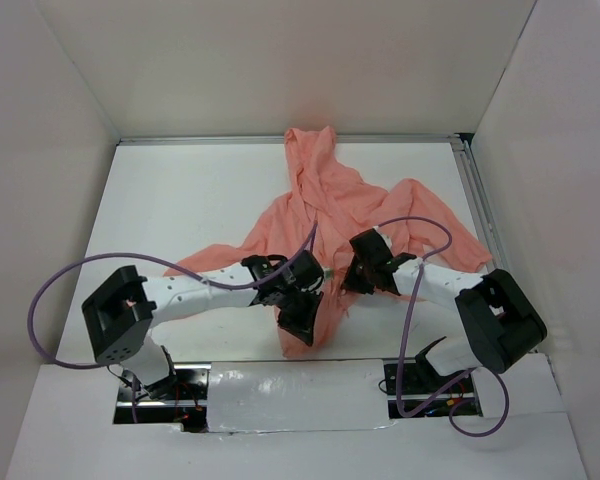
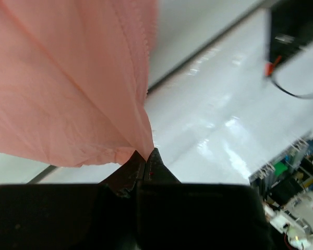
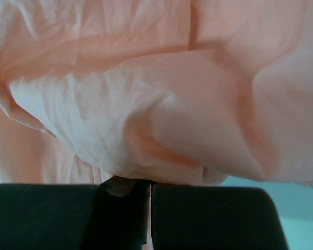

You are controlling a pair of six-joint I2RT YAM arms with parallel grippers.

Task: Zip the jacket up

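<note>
Near edge: left gripper [image 2: 146, 160], jaws pinched tight on the jacket's [image 1: 375, 205] hem tip, holding it taut. Mid-bench: right gripper [image 3: 148, 183], jaws closed on a fabric fold, zipper hidden. Hood lies at the far edge. Looks like tensioning; next, find the slider and draw it hoodward.

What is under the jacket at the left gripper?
Only white table shows under the hem of the jacket, pinched by the left gripper. No zipper shows; cloth covers the rest.
</note>
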